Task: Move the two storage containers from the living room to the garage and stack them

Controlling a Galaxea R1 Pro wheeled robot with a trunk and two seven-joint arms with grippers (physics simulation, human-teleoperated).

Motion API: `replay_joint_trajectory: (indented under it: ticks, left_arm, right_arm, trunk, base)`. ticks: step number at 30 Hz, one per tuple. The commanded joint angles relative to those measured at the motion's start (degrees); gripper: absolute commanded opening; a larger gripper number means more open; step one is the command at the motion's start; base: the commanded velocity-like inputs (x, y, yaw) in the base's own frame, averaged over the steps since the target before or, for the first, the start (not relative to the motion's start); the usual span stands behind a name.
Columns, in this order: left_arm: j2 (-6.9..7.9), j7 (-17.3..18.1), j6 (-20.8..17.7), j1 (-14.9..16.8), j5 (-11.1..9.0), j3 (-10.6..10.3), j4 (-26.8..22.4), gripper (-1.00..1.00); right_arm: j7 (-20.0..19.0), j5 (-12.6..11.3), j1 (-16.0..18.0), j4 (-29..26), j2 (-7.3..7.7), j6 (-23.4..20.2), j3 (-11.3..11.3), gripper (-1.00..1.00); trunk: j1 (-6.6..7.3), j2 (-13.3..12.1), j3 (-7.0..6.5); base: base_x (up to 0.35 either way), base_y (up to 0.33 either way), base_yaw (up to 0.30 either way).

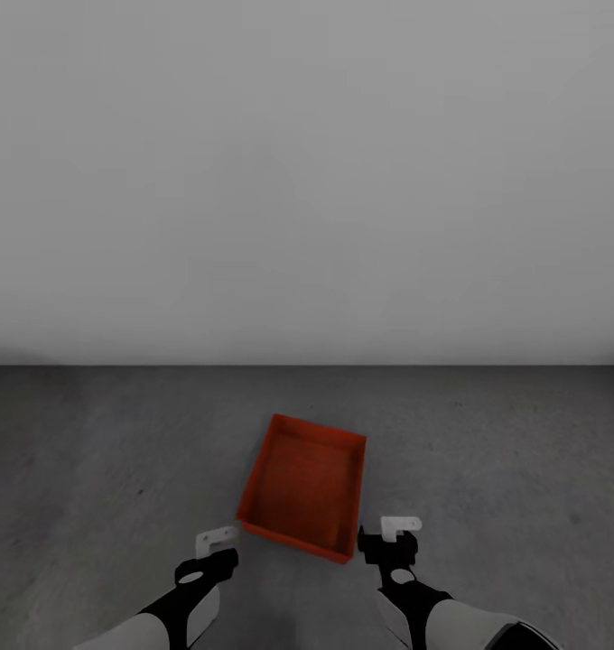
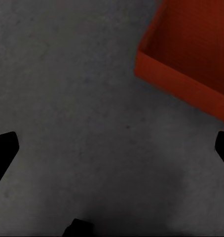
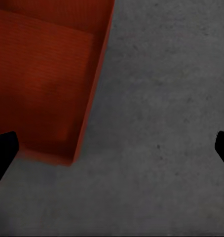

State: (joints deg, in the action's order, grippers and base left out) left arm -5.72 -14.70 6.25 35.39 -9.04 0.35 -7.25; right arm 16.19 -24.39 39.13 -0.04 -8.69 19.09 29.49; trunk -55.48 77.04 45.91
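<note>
1 orange-red storage container [image 1: 305, 486], upright, on concrete floor [image 1: 506, 451]

Orange-red storage container [image 3: 43, 84] corner, grey concrete floor [image 3: 161, 123], dark fingers [image 3: 2, 153] spread wide

White forearms, black wrists, pale fingers on left hand [image 1: 218, 539], right hand [image 1: 399, 525].

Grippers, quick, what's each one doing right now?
Left gripper: open, holding nothing.
Right gripper: open, holding nothing; storage container sits on the floor.
</note>
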Motion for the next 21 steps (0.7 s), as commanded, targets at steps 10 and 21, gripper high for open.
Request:
replay_joint_trajectory:
  ticks: [10,21]
  left_arm:
    - [0.0,-0.1,0.2,0.0,-0.5,0.0,0.0,1.0]
    - [0.09,0.0,0.2,0.0,-0.5,0.0,0.0,1.0]
  right_arm:
    - [0.2,-0.4,0.0,0.0,-0.01,0.1,0.5,1.0]
    - [0.1,-0.4,0.0,0.0,-0.01,0.1,0.5,1.0]
  trunk:
    - [0.04,0.0,0.04]
    - [0.04,0.0,0.04]
  base:
    - [-0.345,0.0,0.0]
    - [-0.345,0.0,0.0]
